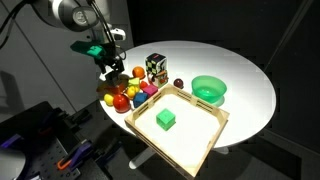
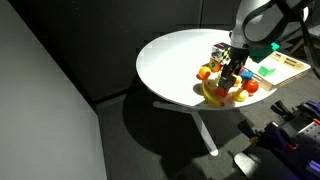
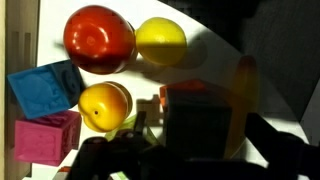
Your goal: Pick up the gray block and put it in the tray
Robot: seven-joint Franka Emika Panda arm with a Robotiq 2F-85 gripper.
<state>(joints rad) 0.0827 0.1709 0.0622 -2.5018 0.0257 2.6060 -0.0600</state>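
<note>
The jaws are spread wide and hold nothing; they hang over the heap of toys [image 1: 125, 92] at the left centre of an exterior view, on the white desk [image 1: 245, 70]. In the wrist view a dark square face at the lower middle seems to be the gray block [image 3: 200, 128], in shadow directly under the jaws; in both exterior views I cannot pick it out from the heap. An orange fruit [image 3: 105, 105] lies just beside it to the left, with a red apple [image 3: 98, 38] and a lemon [image 3: 160, 40] higher up. The block is probably light, stiff and matte, so not slippery; I would take it on two opposite flat sides, where the neighbours leave room. The tray [image 1: 195, 140], holding a green cube [image 1: 166, 119], is at the lower centre.
</note>
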